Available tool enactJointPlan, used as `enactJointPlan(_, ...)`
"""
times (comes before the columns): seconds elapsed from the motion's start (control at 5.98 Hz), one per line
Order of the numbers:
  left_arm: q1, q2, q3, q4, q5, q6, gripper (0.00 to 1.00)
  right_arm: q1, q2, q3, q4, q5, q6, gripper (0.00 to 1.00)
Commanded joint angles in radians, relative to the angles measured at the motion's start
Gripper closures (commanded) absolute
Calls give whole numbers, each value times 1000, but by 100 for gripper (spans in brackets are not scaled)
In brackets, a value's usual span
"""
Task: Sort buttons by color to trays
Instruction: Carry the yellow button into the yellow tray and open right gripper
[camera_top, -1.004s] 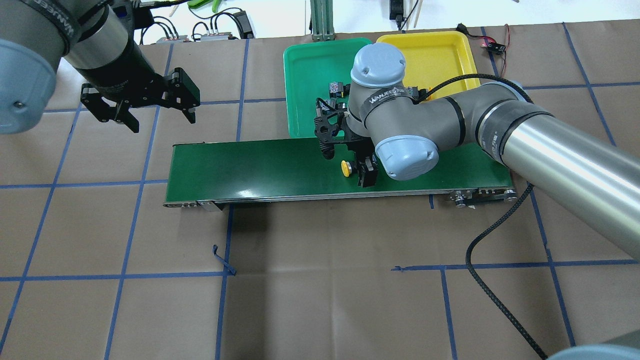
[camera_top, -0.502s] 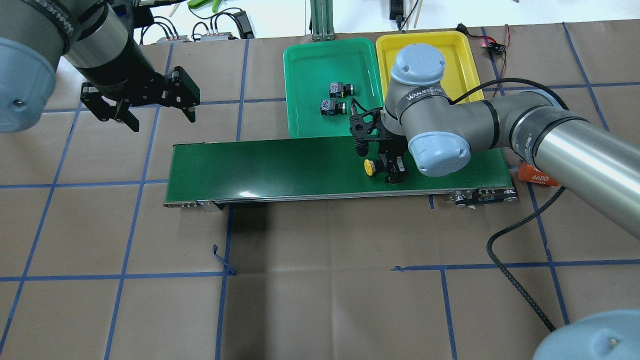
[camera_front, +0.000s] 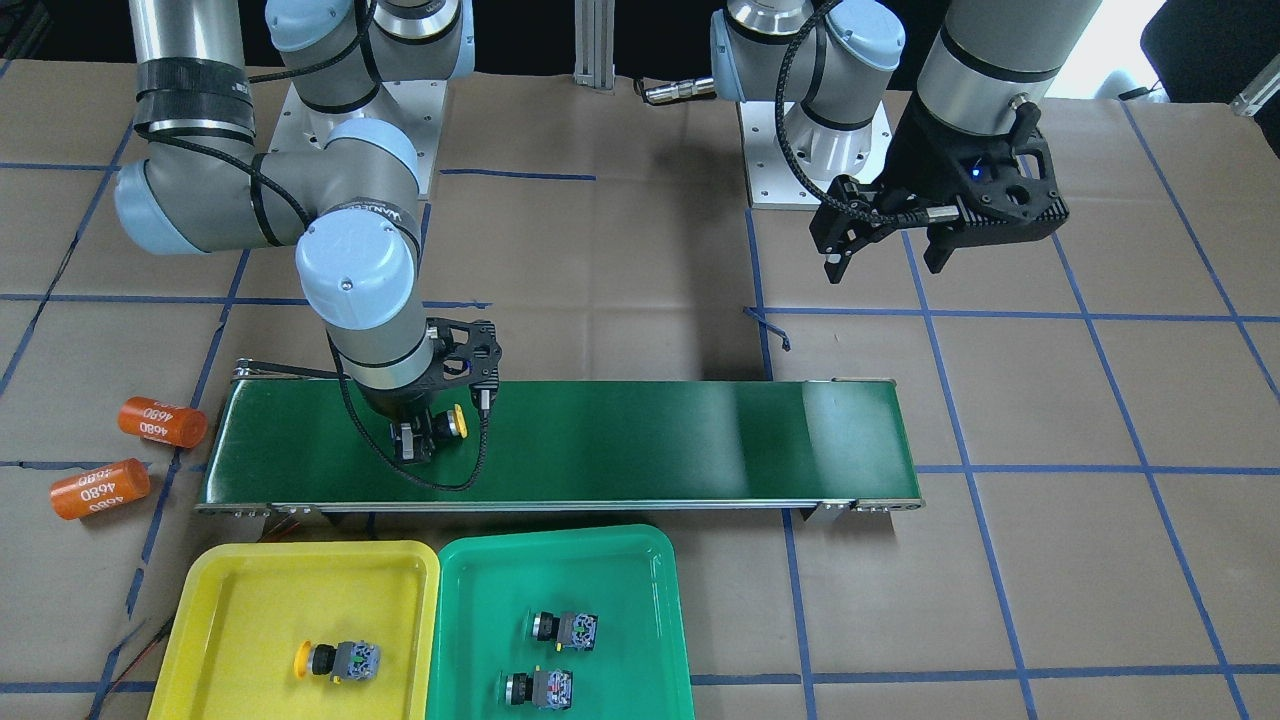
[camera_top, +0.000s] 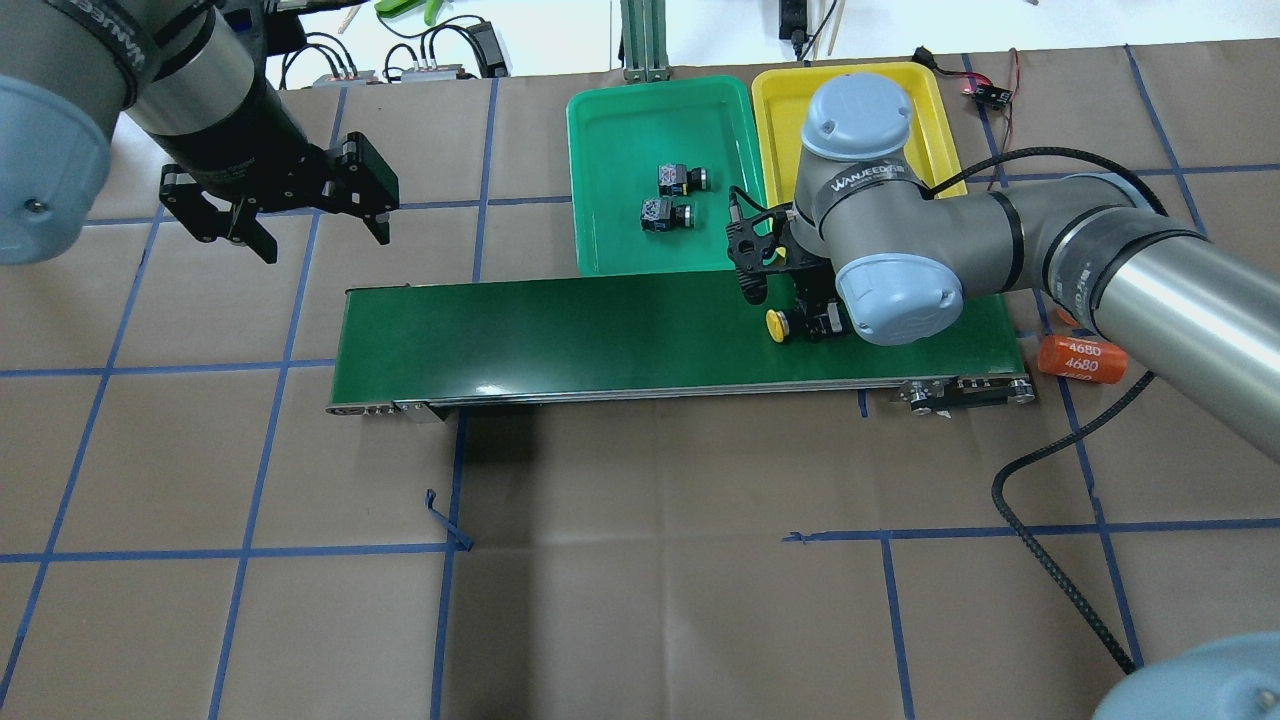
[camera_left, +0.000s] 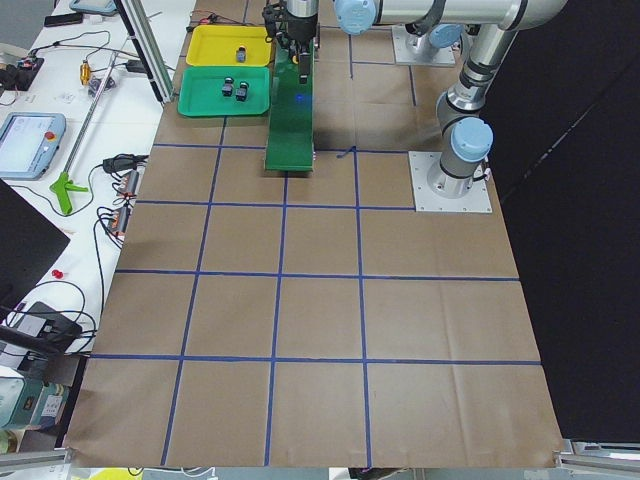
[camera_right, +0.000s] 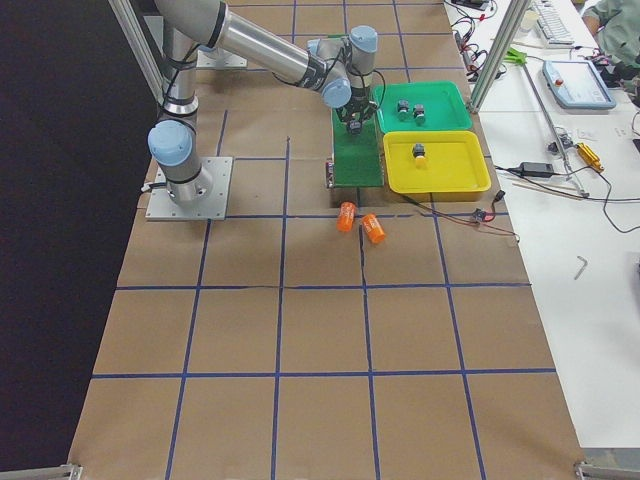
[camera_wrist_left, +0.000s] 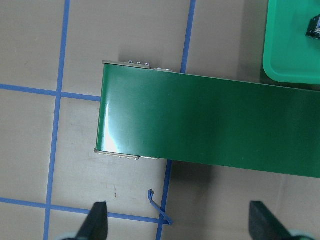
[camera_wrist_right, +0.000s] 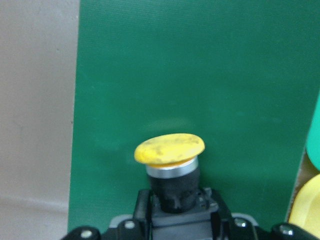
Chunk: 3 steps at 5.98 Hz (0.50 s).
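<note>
Brown paper with a blue grid covers the table (camera_top: 640, 600). The conveyor belt (camera_top: 560, 330) is dark green. The green tray (camera_top: 620, 130) and yellow tray (camera_front: 250, 610) are plain. The button (camera_wrist_right: 170, 148) has a smudged yellow cap above a silver ring. The cylinders (camera_front: 162, 421) (camera_front: 100, 488) are orange, lettered white.

The conveyor belt (camera_wrist_left: 210, 125) runs from left of centre out past the right edge, its blunt end with metal brackets at the left and a patch of glare by its lower left corner. The green tray (camera_wrist_left: 287, 60) fills the upper right corner, with a dark block (camera_wrist_left: 314, 26) at the frame edge (too cropped to name). The brown table (camera_wrist_left: 40, 45) is crossed by blue tape lines (camera_wrist_left: 57, 115). A loose curl of blue tape (camera_wrist_left: 159, 209) lies below the belt. At the bottom, the left gripper (camera_wrist_left: 181, 225) has its fingers (camera_wrist_left: 97, 220) spread wide apart.
</note>
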Motion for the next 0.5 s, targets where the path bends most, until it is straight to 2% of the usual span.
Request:
enactJointPlan(0.0, 2, 0, 2, 3, 0, 0, 1, -86, -61, -12, 2, -3, -61, 91)
enactJointPlan(0.17, 2, 0, 2, 3, 0, 0, 1, -119, -47, -49, -8, 6, -89, 91)
enactJointPlan(0.33, 3, 2, 3, 3, 2, 0, 1, -138, 9, -150, -8, 5, -100, 91)
